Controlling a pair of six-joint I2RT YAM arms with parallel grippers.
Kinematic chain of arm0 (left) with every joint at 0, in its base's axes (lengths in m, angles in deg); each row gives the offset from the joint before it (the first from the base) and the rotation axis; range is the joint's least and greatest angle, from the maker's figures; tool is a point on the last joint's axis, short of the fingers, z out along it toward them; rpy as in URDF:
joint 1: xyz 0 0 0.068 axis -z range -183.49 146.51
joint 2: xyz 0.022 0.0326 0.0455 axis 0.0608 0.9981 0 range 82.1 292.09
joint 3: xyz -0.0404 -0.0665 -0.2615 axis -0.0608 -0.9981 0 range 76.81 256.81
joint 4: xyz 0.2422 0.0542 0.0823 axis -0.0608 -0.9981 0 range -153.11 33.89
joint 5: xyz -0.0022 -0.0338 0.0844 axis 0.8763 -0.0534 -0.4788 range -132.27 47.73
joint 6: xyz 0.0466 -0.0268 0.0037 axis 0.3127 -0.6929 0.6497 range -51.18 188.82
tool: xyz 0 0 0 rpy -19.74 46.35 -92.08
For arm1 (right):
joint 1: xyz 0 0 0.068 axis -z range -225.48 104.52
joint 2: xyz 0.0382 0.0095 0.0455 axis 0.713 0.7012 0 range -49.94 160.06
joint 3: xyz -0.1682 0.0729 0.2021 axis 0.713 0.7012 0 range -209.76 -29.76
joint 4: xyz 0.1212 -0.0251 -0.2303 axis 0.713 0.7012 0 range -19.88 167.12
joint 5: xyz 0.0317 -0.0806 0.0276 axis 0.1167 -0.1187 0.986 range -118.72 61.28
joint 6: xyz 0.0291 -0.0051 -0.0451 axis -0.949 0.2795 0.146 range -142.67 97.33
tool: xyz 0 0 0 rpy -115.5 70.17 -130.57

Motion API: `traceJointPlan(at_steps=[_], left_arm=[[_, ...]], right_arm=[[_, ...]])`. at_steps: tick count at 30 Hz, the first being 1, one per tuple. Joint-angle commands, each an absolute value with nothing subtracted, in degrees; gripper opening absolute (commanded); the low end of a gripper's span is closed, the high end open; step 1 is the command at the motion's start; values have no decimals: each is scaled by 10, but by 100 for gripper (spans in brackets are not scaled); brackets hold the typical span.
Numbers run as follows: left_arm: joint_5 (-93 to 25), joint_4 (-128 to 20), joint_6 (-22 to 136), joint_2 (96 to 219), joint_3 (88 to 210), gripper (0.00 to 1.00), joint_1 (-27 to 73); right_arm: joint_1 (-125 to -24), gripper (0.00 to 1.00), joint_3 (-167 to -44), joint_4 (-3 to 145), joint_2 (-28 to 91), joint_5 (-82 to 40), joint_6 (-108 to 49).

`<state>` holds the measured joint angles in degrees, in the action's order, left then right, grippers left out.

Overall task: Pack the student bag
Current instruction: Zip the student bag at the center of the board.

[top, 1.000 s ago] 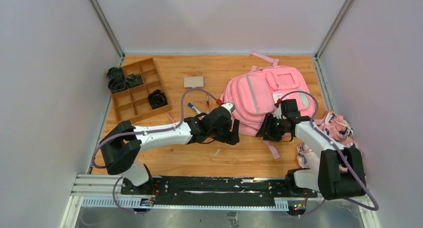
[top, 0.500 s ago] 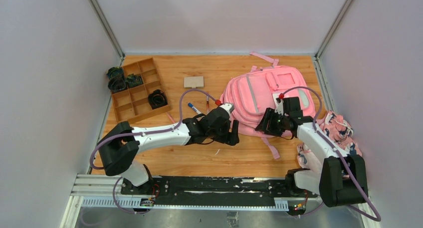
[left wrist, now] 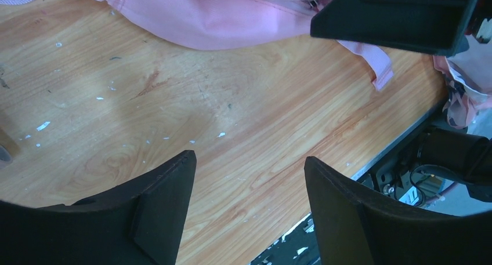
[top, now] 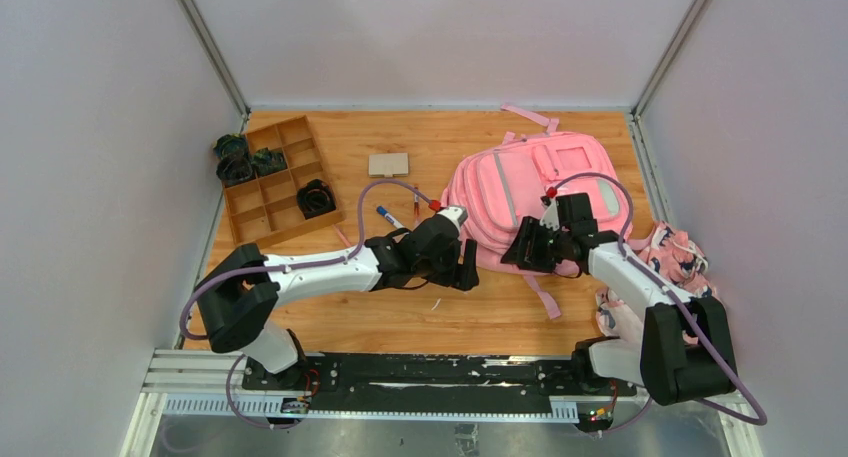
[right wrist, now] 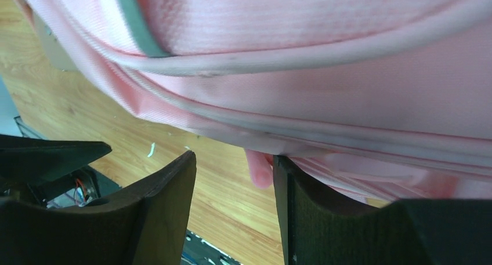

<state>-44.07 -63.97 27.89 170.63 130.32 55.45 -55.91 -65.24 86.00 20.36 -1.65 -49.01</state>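
Pink backpack (top: 530,172) lies flat on the wooden bench (top: 400,317), up toward the far right corner. Left end effector (left wrist: 249,166) hangs over bare wood just off the backpack's near left edge, jaws wide apart, nothing in them. Right end effector (right wrist: 232,172) is over the backpack's near edge, jaws parted too. A little pink tab (right wrist: 258,169) dangles between them, not pinched as far as I can see.
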Motion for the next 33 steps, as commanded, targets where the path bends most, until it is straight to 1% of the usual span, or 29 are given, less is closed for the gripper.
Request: traceJointPlan(at_steps=[1, 6, 8, 12, 16, 18, 20, 21, 23, 24, 25, 29, 33], left_arm=[[-458, -625, 279, 1682, 1295, 74, 552], [-468, -635, 301, 1680, 1309, 74, 552], [-466, -634, 311, 1681, 1316, 73, 552], [-475, -629, 343, 1689, 1337, 73, 570], [-543, -620, 399, 1705, 1362, 73, 612], [-566, -608, 428, 1718, 1374, 73, 630], [-584, -623, 439, 1740, 1401, 73, 641], [-597, -646, 433, 1759, 1425, 72, 644], [-642, -712, 384, 1803, 1482, 66, 646], [-664, -743, 353, 1828, 1509, 64, 649], [-687, -773, 307, 1851, 1539, 65, 653], [-737, -849, 253, 1943, 1648, 72, 679], [-736, -872, 220, 1993, 1699, 71, 685]], right_arm=[[-593, 55, -657, 840, 191, 39, -510], [-615, 54, -676, 833, 183, 132, -475], [-615, 54, -684, 846, 168, 130, -453], [-610, 54, -695, 887, 144, 39, -451], [-597, 53, -697, 922, 123, -46, -494], [-587, 53, -700, 955, 96, -118, -520], [-573, 52, -705, 1004, 71, -218, -556], [-562, 51, -705, 1025, 60, -257, -571], [-533, 51, -703, 1060, 35, -320, -592], [-517, 51, -701, 1069, 23, -331, -597], [-499, 52, -699, 1079, 11, -335, -600], [-430, 53, -695, 1097, -39, -316, -604], [-425, 53, -705, 1104, -53, -318, -597]])
